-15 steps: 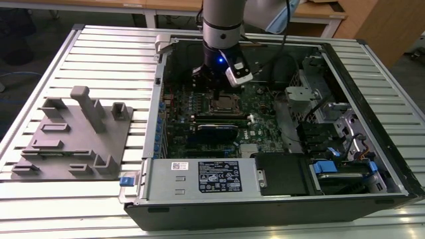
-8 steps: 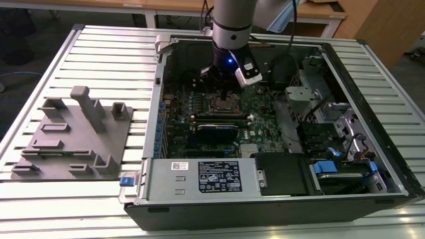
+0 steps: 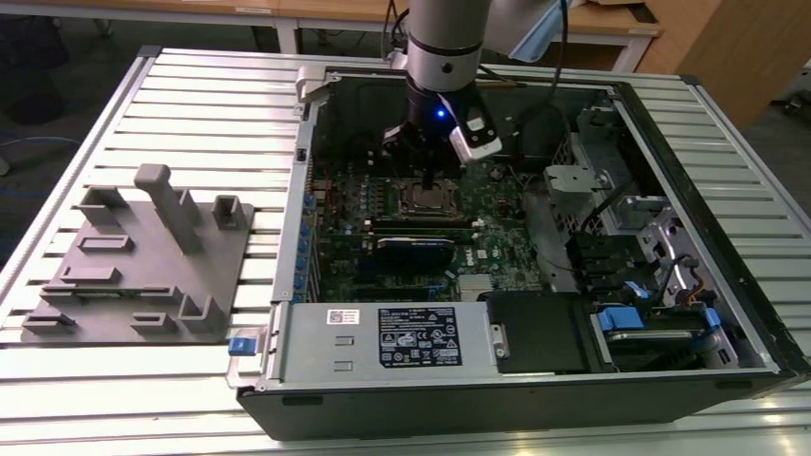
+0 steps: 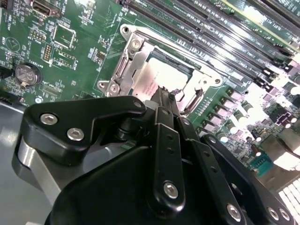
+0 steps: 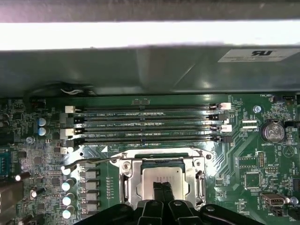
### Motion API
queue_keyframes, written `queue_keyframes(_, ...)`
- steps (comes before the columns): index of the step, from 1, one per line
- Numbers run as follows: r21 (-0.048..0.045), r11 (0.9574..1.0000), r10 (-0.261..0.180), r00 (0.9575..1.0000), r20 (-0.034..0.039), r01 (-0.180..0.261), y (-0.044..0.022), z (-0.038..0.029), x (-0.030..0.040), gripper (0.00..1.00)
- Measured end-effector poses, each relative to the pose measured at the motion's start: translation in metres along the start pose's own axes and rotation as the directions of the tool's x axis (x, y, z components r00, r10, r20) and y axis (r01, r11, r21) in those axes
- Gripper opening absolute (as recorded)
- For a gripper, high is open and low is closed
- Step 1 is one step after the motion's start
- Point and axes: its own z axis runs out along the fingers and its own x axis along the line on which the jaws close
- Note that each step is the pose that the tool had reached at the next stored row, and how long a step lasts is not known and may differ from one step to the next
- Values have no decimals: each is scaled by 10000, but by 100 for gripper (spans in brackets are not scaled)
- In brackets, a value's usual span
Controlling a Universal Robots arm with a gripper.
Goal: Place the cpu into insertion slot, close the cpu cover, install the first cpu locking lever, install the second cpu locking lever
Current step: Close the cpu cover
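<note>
Black two-finger gripper (image 5: 162, 188) hangs directly over the small square cpu (image 5: 161, 174) with its pale silver-grey metal top. Its fingers (image 5: 157, 193) are drawn narrow, side by side with nothing between them, tips at or just above the chip; contact cannot be confirmed.

The cpu lies flat in the square insertion slot (image 3: 428, 199) with its silvery rim, so placement looks done. The thin silvery cpu cover (image 5: 198, 182), a frame with a square cut-out, appears to be down around the chip, so that step seems done too. A thin wire locking lever (image 5: 89, 161) stands out beside the socket, seemingly unlatched; I judge both lever steps are left.

In the exterior view the silver arm (image 3: 443, 38) drops almost vertically from twelve o'clock into the open black computer case (image 3: 659, 123), wrist pointing straight down. Long black memory slots (image 3: 412, 228) lie at six o'clock from the socket, and a grey moulded fixture tray (image 3: 140, 275) rests at nine o'clock from the case on the slatted metal table (image 3: 203, 85).
</note>
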Motion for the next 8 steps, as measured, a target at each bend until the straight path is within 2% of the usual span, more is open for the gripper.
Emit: queue_keyframes(8, -1, 10000, -1, 10000, 0, 1, 0, -9, 0, 11)
